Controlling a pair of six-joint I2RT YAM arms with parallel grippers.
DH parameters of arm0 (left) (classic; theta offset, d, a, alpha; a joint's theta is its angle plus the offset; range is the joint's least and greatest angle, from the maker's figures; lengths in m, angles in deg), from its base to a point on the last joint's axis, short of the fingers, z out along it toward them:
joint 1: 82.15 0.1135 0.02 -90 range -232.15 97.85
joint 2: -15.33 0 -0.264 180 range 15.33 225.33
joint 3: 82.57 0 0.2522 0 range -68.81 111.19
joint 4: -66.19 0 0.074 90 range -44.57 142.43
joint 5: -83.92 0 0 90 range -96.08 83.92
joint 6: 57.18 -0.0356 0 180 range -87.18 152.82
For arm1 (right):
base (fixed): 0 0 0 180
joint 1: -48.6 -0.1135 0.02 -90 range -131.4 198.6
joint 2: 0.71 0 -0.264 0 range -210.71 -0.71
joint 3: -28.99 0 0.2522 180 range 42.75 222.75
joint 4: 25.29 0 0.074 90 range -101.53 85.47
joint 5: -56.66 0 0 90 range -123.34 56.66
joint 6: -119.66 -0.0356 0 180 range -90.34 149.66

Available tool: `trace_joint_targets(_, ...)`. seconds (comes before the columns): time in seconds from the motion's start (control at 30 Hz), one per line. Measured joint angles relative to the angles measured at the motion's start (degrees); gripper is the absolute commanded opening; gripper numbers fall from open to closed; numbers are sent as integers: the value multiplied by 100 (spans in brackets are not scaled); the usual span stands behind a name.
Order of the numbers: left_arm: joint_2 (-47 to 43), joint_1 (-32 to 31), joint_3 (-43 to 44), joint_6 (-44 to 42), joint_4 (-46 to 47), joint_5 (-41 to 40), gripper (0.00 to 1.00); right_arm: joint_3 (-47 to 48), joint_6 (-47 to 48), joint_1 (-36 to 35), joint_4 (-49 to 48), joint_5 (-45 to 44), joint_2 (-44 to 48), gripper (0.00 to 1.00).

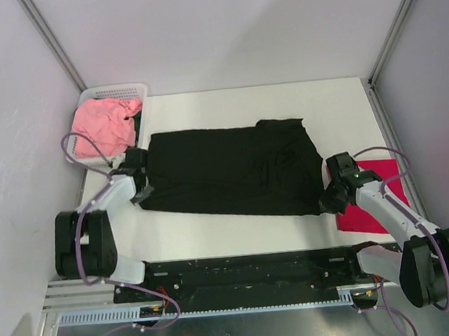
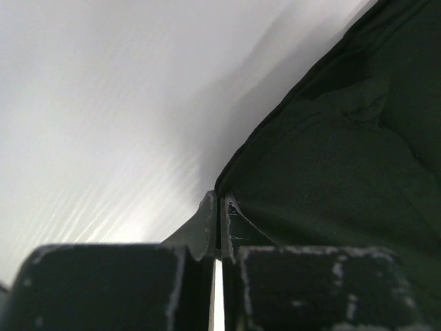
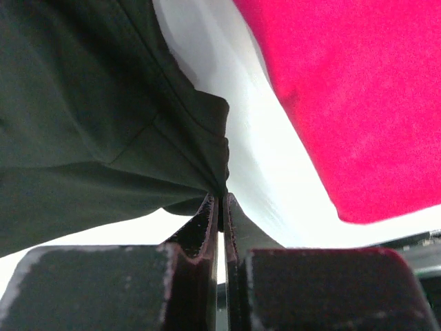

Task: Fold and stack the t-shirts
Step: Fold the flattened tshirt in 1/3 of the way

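Note:
The black t-shirt (image 1: 233, 171) lies spread across the middle of the table, print hidden. My left gripper (image 1: 141, 192) is shut on its near left corner; the left wrist view shows the black cloth (image 2: 344, 172) pinched between the closed fingers (image 2: 207, 224). My right gripper (image 1: 327, 201) is shut on its near right corner; the right wrist view shows the black cloth (image 3: 103, 103) bunched into the closed fingers (image 3: 208, 214). The crimson red t-shirt (image 1: 352, 216) lies flat at the right, under my right arm, and also shows in the right wrist view (image 3: 358, 96). The salmon pink t-shirt (image 1: 104, 127) is crumpled in the basket.
The white mesh basket (image 1: 116, 92) stands at the back left corner. Walls enclose the table on the left, back and right. A black rail (image 1: 249, 268) runs along the near edge between the arm bases.

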Motion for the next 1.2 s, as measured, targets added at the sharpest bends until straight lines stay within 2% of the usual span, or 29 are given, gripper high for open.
trace_joint_targets(0.27, -1915, 9, -922, 621, -1290, -496, 0, 140, -452, 0, 1169, 348, 619, 0)
trace_joint_targets(0.33, -2295, 7, -957, 846, -1602, -507, 6, 181, -549, 0, 1432, 417, 793, 0)
trace_joint_targets(0.4, -2645, 7, -953, 1108, -1897, -540, 14, 203, -643, 0, 1709, 520, 960, 2)
trace_joint_targets(0.43, -2726, 7, -946, 1196, -2000, -553, 20, 203, -662, 2, 1801, 551, 1003, 7)
trace_joint_targets(0.57, -2787, 7, -911, 1574, -2452, -592, 58, 203, -750, 7, 2162, 684, 1064, 35)
trace_joint_targets(0.63, -2769, 11, -901, 1775, -2656, -579, 72, 208, -739, 13, 2291, 737, 1064, 41)
trace_joint_targets(0.67, -2767, 24, -885, 1849, -2750, -570, 76, 221, -726, 15, 2358, 756, 1064, 43)
trace_joint_targets(0.73, -2796, 61, -824, 1947, -2909, -562, 78, 306, -664, 15, 2492, 758, 1073, 46)
trace_joint_targets(0.83, -2898, 98, -581, 1864, -3047, -535, 76, 664, -481, 11, 2557, 754, 1204, 47)
trace_joint_targets(0.97, -2785, 20, 173, 1298, -2922, -304, 72, 1366, -146, -136, 2282, 708, 1156, 48)
trace_joint_targets(1.07, -2498, -249, 660, 866, -2592, -142, 70, 1869, 162, -240, 1843, 686, 544, 48)
trace_joint_targets(1.2, -1875, -468, 986, 361, -1888, 168, 66, 2343, 590, -254, 745, 691, -826, 49)
